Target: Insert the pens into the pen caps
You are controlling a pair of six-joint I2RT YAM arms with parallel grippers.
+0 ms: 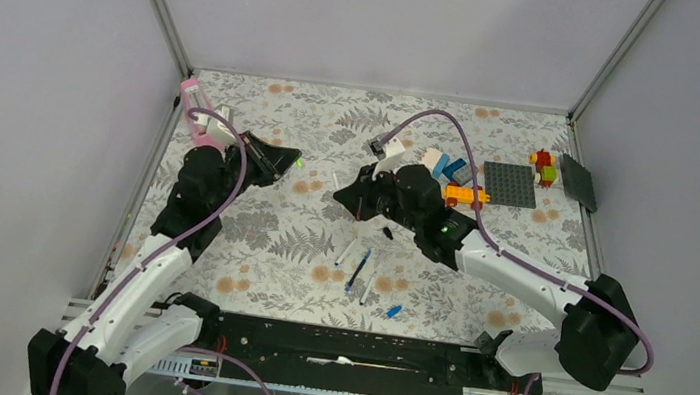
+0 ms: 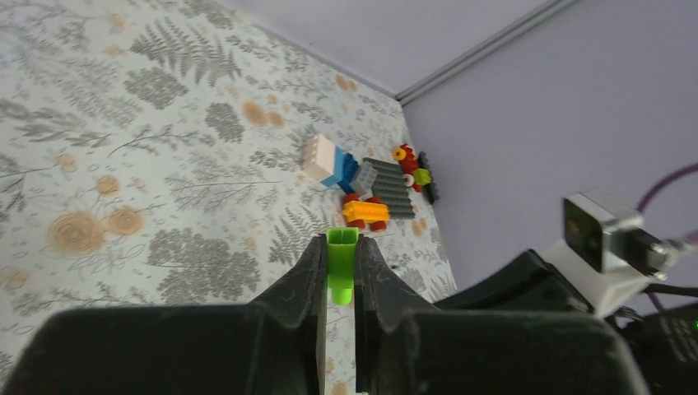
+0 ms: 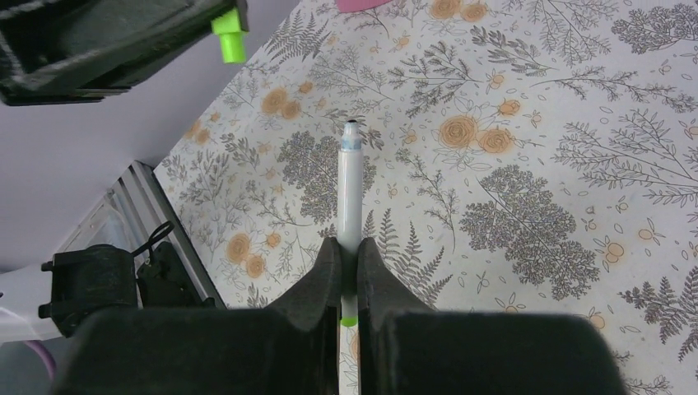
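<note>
My left gripper is shut on the bright green pen cap, which also shows in the top view and in the right wrist view. My right gripper is shut on a white pen with a green rear end, held above the table with its tip toward the left gripper and a gap between tip and cap. On the table lie a white pen, the dark blue pen, another white pen, the black cap and the light blue cap. The dark blue cap is not visible.
Coloured toy bricks and a grey baseplate sit at the back right, with a dark plate by the right wall. A pink object lies at the back left. Walls enclose the floral mat.
</note>
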